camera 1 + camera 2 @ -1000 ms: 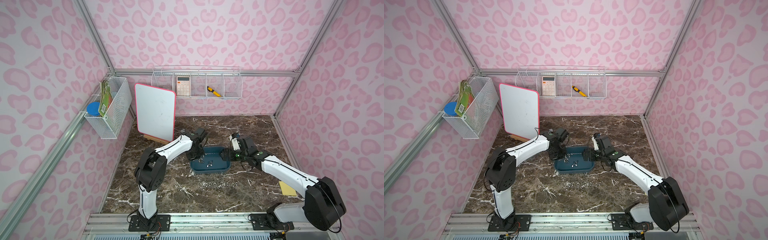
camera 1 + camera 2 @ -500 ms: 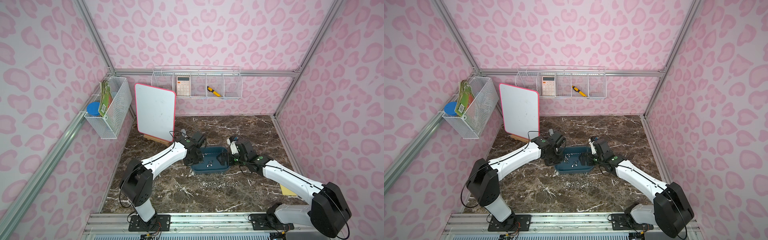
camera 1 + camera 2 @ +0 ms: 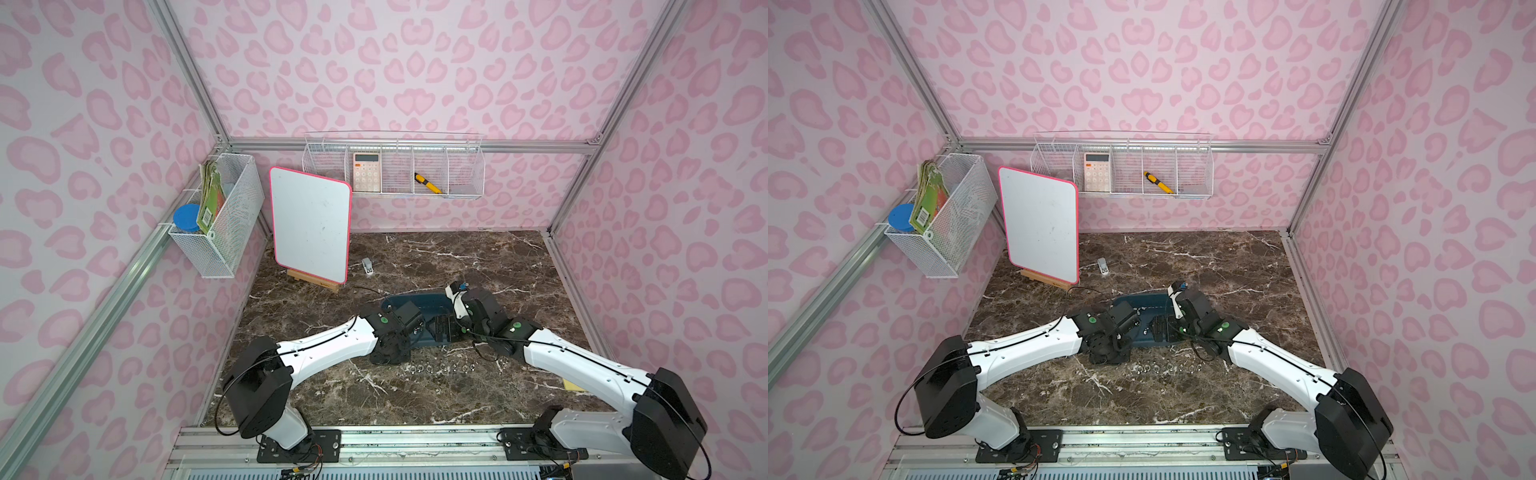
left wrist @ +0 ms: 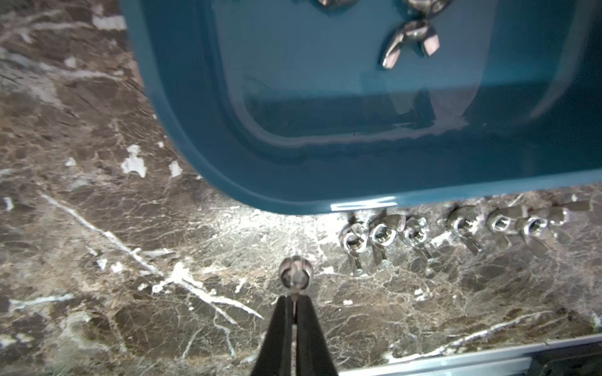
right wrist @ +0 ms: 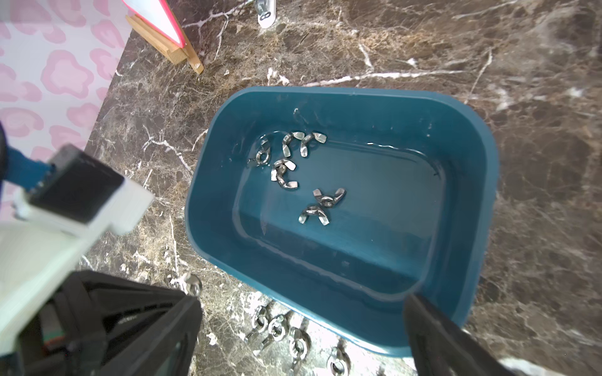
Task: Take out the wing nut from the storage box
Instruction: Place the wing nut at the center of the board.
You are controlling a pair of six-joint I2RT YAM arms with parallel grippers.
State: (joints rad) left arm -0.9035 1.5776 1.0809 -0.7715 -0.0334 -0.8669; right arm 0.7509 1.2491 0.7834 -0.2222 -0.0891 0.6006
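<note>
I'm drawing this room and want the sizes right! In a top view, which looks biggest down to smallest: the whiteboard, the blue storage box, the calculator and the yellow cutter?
1. whiteboard
2. storage box, though it is partly covered here
3. calculator
4. yellow cutter

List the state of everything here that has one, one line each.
Left gripper, shut on a wing nut, outside the box.
Right gripper, open, above the box.
Box, upright, open-topped, holding loose nuts.
Nut row, lying on the table beside the box.
Whiteboard, standing upright.
</note>
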